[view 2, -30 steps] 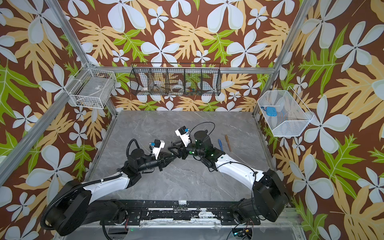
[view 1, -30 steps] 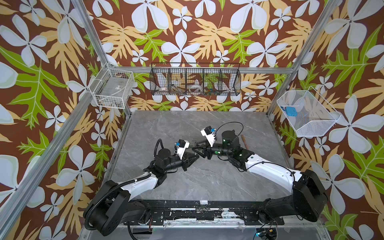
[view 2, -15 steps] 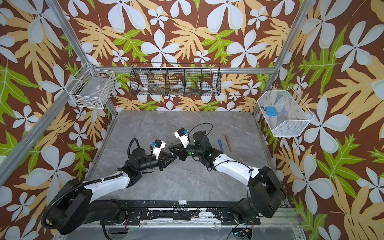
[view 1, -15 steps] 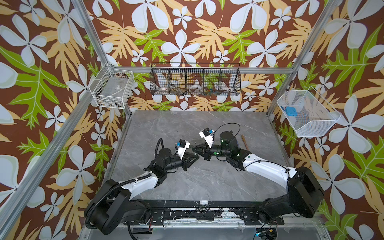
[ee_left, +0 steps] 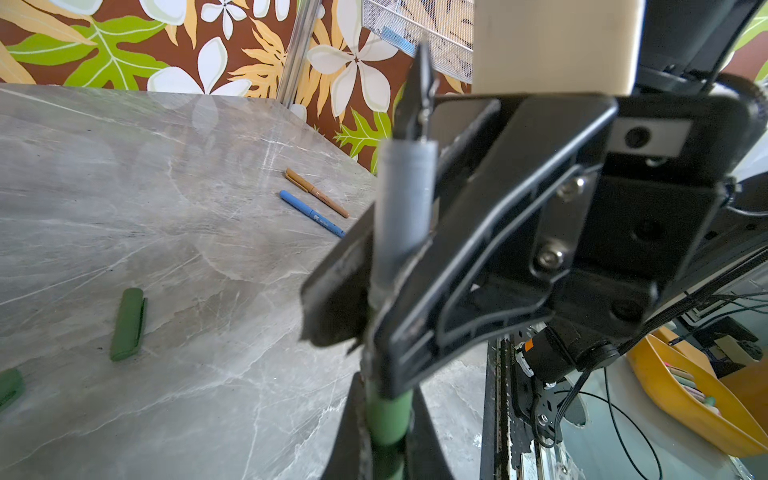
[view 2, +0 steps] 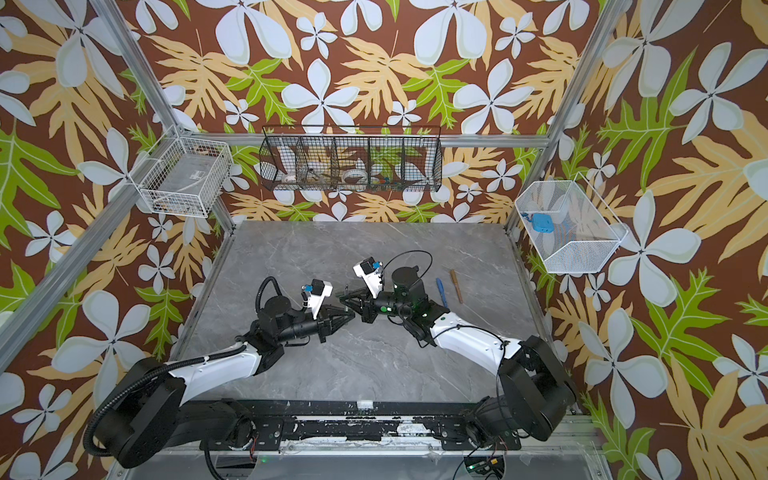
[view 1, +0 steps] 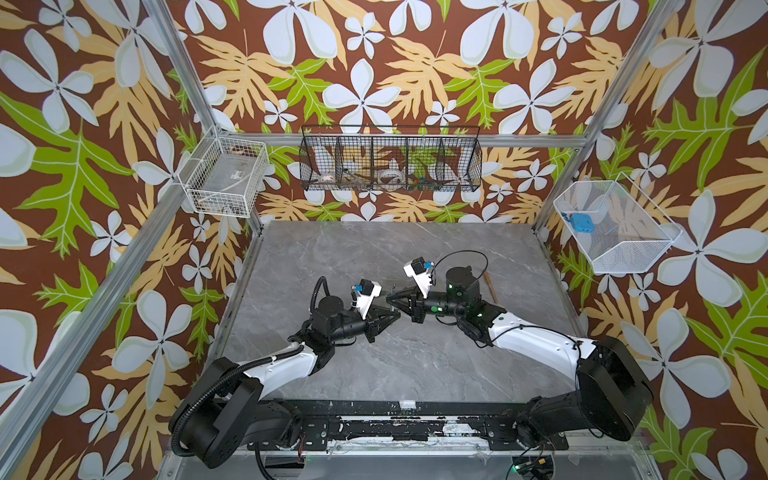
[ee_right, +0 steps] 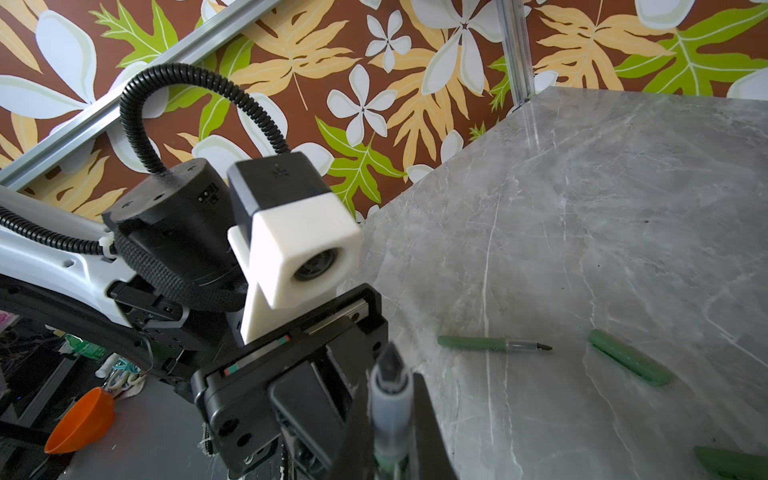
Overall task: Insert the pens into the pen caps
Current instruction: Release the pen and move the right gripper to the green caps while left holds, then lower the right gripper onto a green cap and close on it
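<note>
A: Where was the green pen [ee_left: 388,419] held?
B: Over the middle of the table [view 1: 374,249], pinched by the left end effector [view 1: 395,316] and the right end effector [view 1: 390,297] together, well clear of every edge.
A: Was room left?
B: Bare table was seen toward the back edge; the blue pen [view 2: 441,291] lay toward the right edge.

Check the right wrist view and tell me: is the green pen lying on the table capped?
No: the green pen shows its bare dark tip, and a green cap lies apart from it.

Floral wallpaper [view 1: 374,62], grey marble tabletop [view 1: 415,365], wire baskets [view 1: 390,132]
</note>
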